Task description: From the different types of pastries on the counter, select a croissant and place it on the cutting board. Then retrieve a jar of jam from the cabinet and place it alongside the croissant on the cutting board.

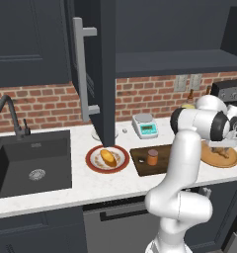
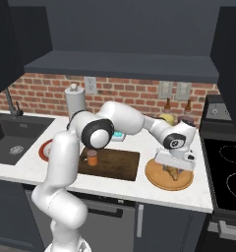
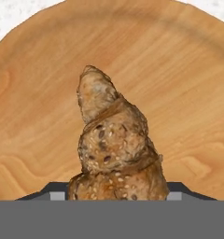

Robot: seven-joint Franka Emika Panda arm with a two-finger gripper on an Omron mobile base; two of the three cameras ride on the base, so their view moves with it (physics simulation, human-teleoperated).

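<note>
white desk (image 2: 139,184) carries a round wooden plate (image 2: 157,178); arm bends down over it, fingers (image 2: 172,171) straddling the croissant (image 3: 116,144), grip unclear; jar of jam (image 2: 92,157) on cutting board (image 2: 115,165).

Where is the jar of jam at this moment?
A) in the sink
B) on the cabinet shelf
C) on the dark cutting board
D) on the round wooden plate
C: the jar of jam stands upright on the dark cutting board, between the bun's red-rimmed plate and the round wooden plate.
</note>
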